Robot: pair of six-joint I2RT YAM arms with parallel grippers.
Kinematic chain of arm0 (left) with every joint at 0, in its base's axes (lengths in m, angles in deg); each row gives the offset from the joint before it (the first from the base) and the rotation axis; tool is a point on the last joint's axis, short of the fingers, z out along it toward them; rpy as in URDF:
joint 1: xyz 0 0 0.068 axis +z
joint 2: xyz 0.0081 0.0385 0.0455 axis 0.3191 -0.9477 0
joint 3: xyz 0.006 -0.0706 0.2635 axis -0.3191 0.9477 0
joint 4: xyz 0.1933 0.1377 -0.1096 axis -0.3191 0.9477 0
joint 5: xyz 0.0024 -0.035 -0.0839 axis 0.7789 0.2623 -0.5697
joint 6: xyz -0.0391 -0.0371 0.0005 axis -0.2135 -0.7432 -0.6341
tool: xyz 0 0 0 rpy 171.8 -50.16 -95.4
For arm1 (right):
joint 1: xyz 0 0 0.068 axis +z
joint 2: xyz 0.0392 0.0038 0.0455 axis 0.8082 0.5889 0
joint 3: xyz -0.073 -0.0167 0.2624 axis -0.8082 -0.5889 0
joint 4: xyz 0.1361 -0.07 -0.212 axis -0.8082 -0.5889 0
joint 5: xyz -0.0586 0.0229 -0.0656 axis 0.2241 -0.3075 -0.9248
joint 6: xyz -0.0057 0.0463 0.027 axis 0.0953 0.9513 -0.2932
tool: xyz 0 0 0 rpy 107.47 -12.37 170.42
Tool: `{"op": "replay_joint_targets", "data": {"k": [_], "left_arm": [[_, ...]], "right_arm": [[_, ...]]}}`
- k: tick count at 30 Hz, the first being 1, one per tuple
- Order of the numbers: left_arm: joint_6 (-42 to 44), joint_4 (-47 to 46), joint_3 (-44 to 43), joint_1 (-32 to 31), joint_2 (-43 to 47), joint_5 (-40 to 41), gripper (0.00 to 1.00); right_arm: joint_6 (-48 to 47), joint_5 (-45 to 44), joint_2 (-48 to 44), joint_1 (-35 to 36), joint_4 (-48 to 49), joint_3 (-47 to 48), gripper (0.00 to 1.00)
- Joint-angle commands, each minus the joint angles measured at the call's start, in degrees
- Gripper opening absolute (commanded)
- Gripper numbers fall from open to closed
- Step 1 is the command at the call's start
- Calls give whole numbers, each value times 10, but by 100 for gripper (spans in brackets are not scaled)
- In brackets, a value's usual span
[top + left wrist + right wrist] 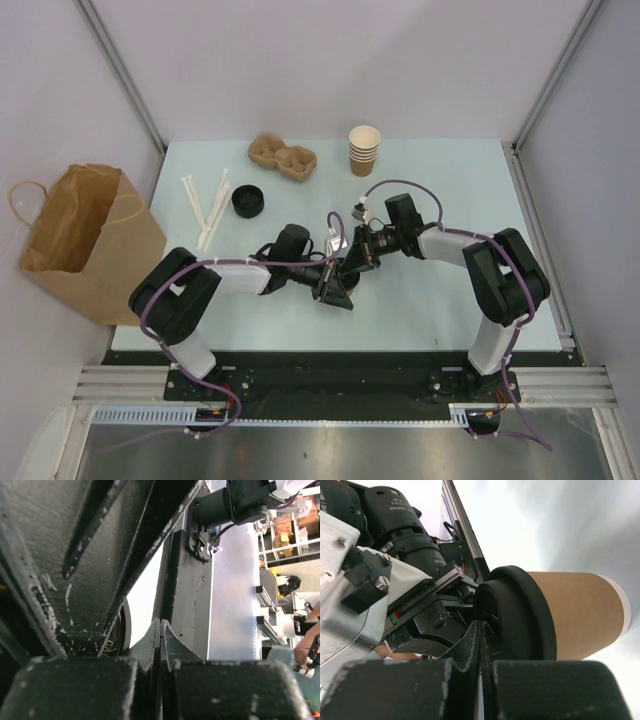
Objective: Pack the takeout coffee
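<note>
Both arms fold inward from their bases, elbows raised and forearms angled toward the middle of the worktop (450, 180), so that the two wrists meet there, nearly nose to nose. The left tool (159, 630) has its fingers pressed together with nothing between them. Its wrist is rolled, so the worktop edge runs upright in its own view, and a large black part, seemingly of the other arm, crowds in just ahead of its tips. The right tool (480, 635) is likewise pressed together and pinches nothing. Right at its fingertips sits the takeout coffee (570, 615), its black lid (520, 615) turned toward the tool and its tan paper body pointing away. Whether the tips touch the lid rim cannot be told, nor whether the cup stands or lies, and from above the wrists hide it. Well beyond both tools, toward the far edge, stand a stack of paper cups (364, 150) and a pulp cup carrier (282, 157). To the far left of the left tool lie a loose black lid (248, 201) and white stirrers (205, 210). Farther left still, off the worktop, a brown paper bag (85, 240) stands open.
</note>
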Motion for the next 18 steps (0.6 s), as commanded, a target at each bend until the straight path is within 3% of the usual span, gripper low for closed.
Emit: {"op": "replay_joint_targets", "data": {"k": [1,5,10,18], "left_arm": [[24,30,-10,22,-22,74,0],[61,47,-14,21,73,50,0],[81,72,-42,21,165,80,0],[46,18,-58,8,152,128,0]], "right_arm": [[-45,-60,16,9,-39,-5,0],[-49,-63,11,8,-44,-5,0],[-49,-60,11,7,-44,-5,0],[-39,-53,20,7,-31,-5,0]]}}
